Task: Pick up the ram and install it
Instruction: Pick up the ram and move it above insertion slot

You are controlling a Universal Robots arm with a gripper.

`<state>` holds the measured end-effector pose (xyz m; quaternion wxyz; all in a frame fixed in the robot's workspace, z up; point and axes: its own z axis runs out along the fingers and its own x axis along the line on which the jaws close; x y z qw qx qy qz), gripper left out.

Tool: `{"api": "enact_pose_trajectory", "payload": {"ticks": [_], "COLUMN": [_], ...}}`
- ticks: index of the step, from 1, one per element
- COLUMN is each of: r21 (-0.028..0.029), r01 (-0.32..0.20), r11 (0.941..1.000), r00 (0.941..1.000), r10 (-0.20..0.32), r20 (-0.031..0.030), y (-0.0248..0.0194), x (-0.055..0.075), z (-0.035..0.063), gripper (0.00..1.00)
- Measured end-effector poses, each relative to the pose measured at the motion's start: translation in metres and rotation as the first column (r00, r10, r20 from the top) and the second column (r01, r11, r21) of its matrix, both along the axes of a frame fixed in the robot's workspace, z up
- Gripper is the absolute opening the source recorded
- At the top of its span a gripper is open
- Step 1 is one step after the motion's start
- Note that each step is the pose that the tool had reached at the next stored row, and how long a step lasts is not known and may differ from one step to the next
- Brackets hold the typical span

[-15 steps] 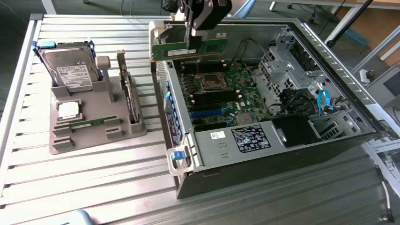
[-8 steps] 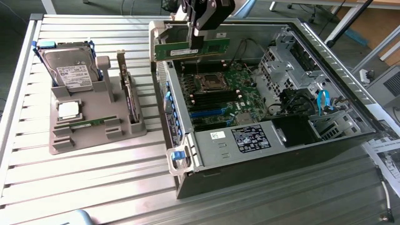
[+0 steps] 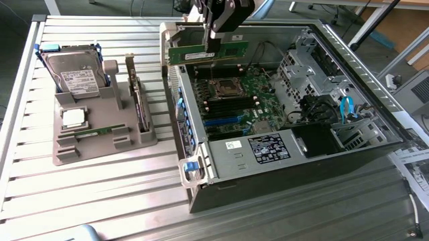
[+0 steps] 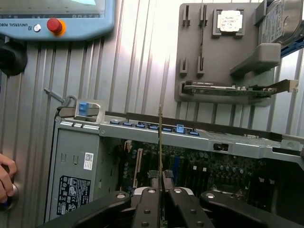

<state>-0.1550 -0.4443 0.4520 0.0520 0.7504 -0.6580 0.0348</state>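
Exterior view, from its left: slatted metal table point(image 3: 100, 191) carried a gray holder point(image 3: 94, 128). In the holder sat a hard drive point(image 3: 77, 73) propped at the back, a square silver processor chip point(image 3: 74, 118) in front of it, a thin green strip point(image 3: 100, 131) low in a slot, and a dark expansion card point(image 3: 138, 100) standing on edge at the holder's right side. Just beside the holder stood the open computer case point(image 3: 228, 150), side panel off, motherboard point(image 3: 248, 95) exposed with the processor socket point(image 3: 224, 88) near its middle. The gripper point(image 3: 216, 47) came in from the top edge over the far end of the case, fingers closed narrow and pinching the ram point(image 3: 189, 54) at about mid-length. The ram was held level, long edge horizontal, label side to the camera, up in the air above the board and not seated in any slot. Further right were metal drive cages and a blue cable point(image 3: 346, 108). In the wrist view, a teach pendant point(image 4: 57, 19) lay on the table and a person's hand point(image 4: 5, 183) rested at the frame edge. The gripper point(image 4: 161, 190) had both fingers point(image 4: 148, 209) clamped on the ram point(image 4: 160, 142), seen edge-on as a thin line over the case wall, and the gray holder point(image 4: 218, 52) lay beyond the case.
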Motion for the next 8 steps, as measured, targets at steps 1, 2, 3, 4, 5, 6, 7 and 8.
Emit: {"api": "enact_pose_trajectory", "payload": {"ticks": [1,2,3,4,5,6,7,8], "r21": [0.0,-0.0001,0.0,0.0,-0.0001,-0.0001,-0.0002,-0.0002], "r01": [0.0,0.0,0.0,0.0,0.0,0.0,0.0,0.0], "r11": [1.0,1.0,1.0,1.0,1.0,1.0,1.0,1.0], "r00": [1.0,1.0,1.0,1.0,1.0,1.0,1.0,1.0], "r10": [0.0,0.0,0.0,0.0,0.0,0.0,0.0,0.0], "r20": [0.0,0.0,0.0,0.0,0.0,0.0,0.0,0.0], "y": [0.0,0.0,0.0,0.0,0.0,0.0,0.0,0.0], "x": [0.0004,0.0008,0.0012,0.0016,0.0021,0.0026,0.0031,0.0037], "z": [0.0,0.0,0.0,0.0,0.0,0.0,0.0,0.0], "gripper": [0.13,0.13,0.13,0.13,0.13,0.13,0.13,0.13]}}
